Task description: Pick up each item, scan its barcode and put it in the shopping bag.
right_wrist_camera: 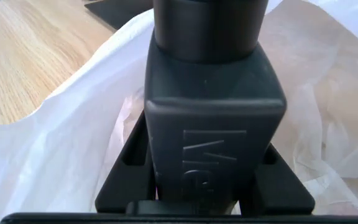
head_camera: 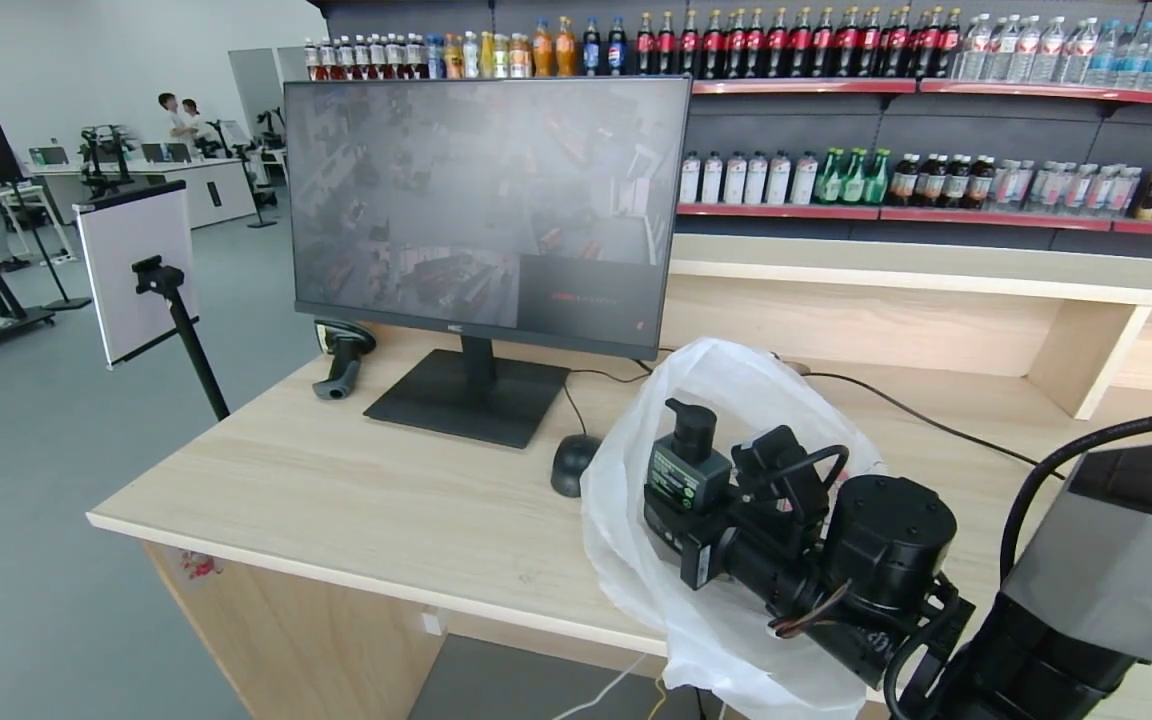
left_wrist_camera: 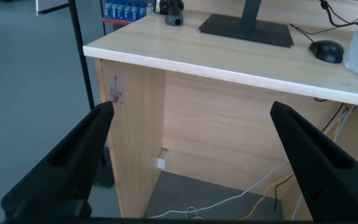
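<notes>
Hanging in the open mouth of the shopping bag [head_camera: 736, 385], a dark square bottle [head_camera: 688, 472] is clamped between the fingers of the right gripper [head_camera: 696, 535], round cap uppermost. The bag is slumped at the front edge of the counter [head_camera: 356, 500], toward its right end, so the bottle is judged to be held there for release into it. The left gripper [left_wrist_camera: 191, 112] is held in front of the counter's front edge, near its left corner, with the fingers wide apart and nothing between them. A monitor [head_camera: 486, 210] is stood mid-counter, a mouse [head_camera: 572, 463] lies just beside the bag, and a handheld scanner [head_camera: 341, 360] rests near the back left corner. Loose bag film around the wrist could be snagged on withdrawal.
</notes>
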{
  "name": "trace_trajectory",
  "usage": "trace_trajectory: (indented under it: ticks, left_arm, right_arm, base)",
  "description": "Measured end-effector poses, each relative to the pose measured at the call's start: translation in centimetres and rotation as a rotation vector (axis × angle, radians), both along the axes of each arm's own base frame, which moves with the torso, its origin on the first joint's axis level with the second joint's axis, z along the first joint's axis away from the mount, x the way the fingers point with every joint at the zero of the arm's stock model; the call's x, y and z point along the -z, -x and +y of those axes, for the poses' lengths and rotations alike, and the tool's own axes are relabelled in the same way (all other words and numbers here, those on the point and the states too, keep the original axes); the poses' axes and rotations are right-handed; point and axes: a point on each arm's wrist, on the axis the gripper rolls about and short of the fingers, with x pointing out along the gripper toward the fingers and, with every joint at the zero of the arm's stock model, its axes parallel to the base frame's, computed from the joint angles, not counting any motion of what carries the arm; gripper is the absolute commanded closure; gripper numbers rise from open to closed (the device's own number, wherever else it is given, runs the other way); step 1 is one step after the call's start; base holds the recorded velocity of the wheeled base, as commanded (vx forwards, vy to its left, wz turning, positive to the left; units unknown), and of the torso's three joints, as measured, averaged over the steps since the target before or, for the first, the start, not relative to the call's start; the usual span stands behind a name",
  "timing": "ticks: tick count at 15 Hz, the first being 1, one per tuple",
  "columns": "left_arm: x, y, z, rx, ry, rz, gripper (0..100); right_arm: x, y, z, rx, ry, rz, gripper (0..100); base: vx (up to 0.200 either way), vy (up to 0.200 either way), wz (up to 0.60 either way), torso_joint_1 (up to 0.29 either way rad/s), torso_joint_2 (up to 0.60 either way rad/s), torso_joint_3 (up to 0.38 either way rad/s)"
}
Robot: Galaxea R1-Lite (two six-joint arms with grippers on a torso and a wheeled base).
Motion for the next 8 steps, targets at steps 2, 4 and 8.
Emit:
trace_trajectory:
  ticks: [2,4,8]
  left_arm:
    - [0.0,0.0,0.0,0.0,0.0,0.0,0]
    - [0.0,0.0,0.0,0.0,0.0,0.0,0]
    - [0.0,0.0,0.0,0.0,0.001,0.0,0]
  right_arm:
    - [0.23,0.2,0.14,-0.008,0.007,0.007,100]
    - [0.36,0.33,0.15,-0.011,0.01,0.01,100]
    - [0.71,0.43,0.2,-0.011,0.016,0.022,100]
  base:
    - [0.0,0.0,0.0,0.0,0.0,0.0]
    - [0.0,0.0,0.0,0.0,0.0,0.0]
    - [0.0,0.0,0.0,0.0,0.0,0.0]
